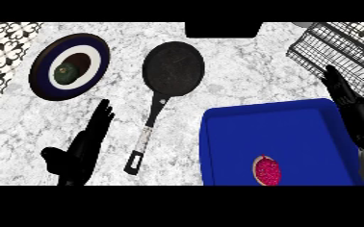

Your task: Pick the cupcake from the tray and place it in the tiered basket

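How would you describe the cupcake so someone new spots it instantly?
Find the big blue tray at the lower right of the marble counter. The cupcake sits near the tray's front edge, the only thing on it. Its pink-red top sets it apart from the black frying pan and the dark plate to the left.
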